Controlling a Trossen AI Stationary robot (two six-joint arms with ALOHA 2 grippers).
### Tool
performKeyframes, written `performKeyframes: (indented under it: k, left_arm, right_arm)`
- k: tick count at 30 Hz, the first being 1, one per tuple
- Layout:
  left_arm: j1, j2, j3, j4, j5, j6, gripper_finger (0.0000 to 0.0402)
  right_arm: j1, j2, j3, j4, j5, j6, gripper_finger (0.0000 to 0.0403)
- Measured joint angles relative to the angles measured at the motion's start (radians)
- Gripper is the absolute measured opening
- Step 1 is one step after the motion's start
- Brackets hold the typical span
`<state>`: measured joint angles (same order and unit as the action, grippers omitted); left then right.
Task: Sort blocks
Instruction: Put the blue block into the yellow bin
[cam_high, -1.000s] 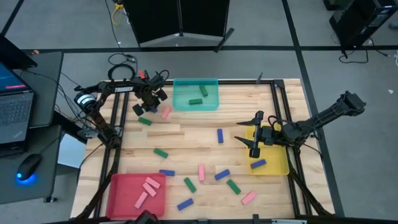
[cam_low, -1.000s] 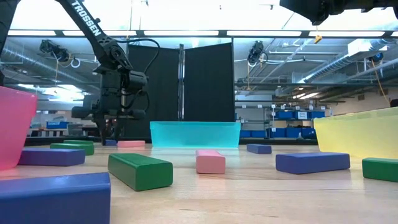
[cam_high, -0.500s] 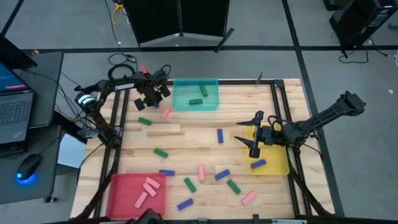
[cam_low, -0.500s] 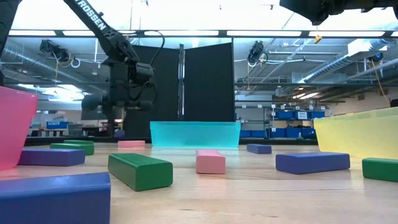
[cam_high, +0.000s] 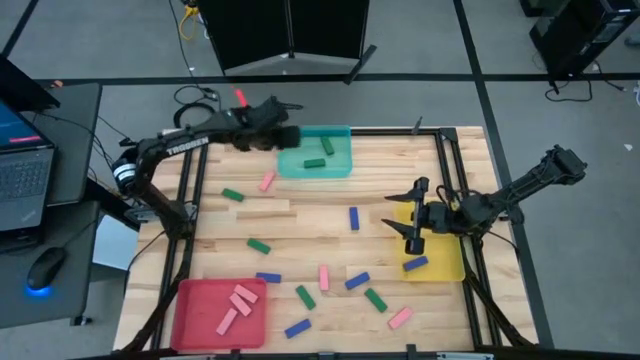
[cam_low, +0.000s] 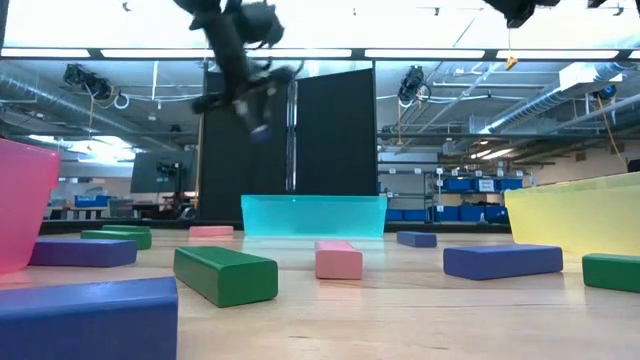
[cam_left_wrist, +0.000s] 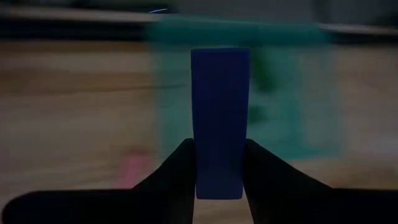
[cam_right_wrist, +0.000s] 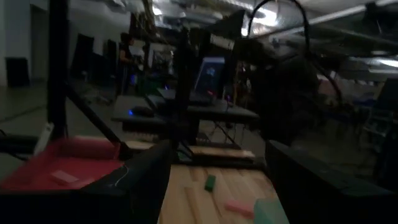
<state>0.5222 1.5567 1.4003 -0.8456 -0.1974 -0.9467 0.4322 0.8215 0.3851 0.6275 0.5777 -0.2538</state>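
While a dark blue block (cam_left_wrist: 217, 121) stands pinched between the two fingers (cam_left_wrist: 180, 177) of the left pincer (cam_high: 283, 136), that pincer hangs high above the far left part of the counter (cam_high: 390, 200), just beside the left rim of the teal tray (cam_high: 285, 165); in the low view the block (cam_low: 262, 131) shows as a small blue end under the raised arm. The fingers press on the block's two long sides, closed to just its width, and its far end points toward the teal tray, which already holds two green blocks (cam_high: 320, 155). Other blocks lie scattered flat on the wood: a pink one (cam_high: 267, 181) and a green one (cam_high: 232, 195) near the left arm, a blue one (cam_high: 354, 218) in the middle, and a loose group of blue, pink and green ones (cam_high: 330, 285) along the near side. A long pale strip of the counter's own wood shows left of centre. The red tray (cam_high: 190, 310) at the near left holds pink blocks (cam_high: 238, 305), and the yellow tray (cam_high: 450, 262) at the right holds one blue block (cam_high: 415, 264). The right pincer (cam_high: 413, 215) hovers over the left edge of the yellow tray with its fingers spread wide apart, holding nothing.
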Motion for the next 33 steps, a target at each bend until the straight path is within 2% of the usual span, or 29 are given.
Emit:
performKeyframes:
  k: [5, 8, 14, 17, 23, 28, 30, 33]
  left_arm:
    - [-0.183, 0.073, -0.002, 0.319, 0.0, 0.084, 0.0105]
    - [-0.271, 0.155, -0.003, 0.59, 0.013, 0.149, 0.0105]
    - [-0.372, 0.361, 0.0, 1.114, 0.096, 0.175, 0.0105]
    - [-0.405, 0.494, 0.07, 1.24, 0.147, 0.142, 0.0105]
    - [-0.461, 0.749, 0.37, 1.197, 0.246, 0.136, 0.0105]
    - [-0.491, 0.874, 0.616, 0.963, 0.27, 0.193, 0.0105]
    - [-0.498, 0.909, 0.695, 0.854, 0.264, 0.214, 0.012]
    - [-0.509, 0.946, 0.779, 0.737, 0.255, 0.25, 0.0175]
  right_arm:
    - [0.073, -0.047, 0.0, 0.063, 0.002, -0.065, 0.0266]
    - [0.123, -0.085, 0.0, 0.142, 0.003, -0.08, 0.0261]
    - [0.227, -0.14, 0.0, 0.306, 0.003, -0.145, 0.025]
    - [0.265, -0.158, 0.001, 0.378, 0.004, -0.176, 0.0247]
    - [0.302, -0.176, 0.024, 0.394, 0.008, -0.195, 0.0247]
    - [0.313, -0.174, 0.042, 0.382, 0.024, -0.196, 0.0247]
    - [0.313, -0.174, 0.042, 0.381, 0.045, -0.202, 0.0247]
    - [0.313, -0.174, 0.042, 0.381, 0.075, -0.213, 0.0248]
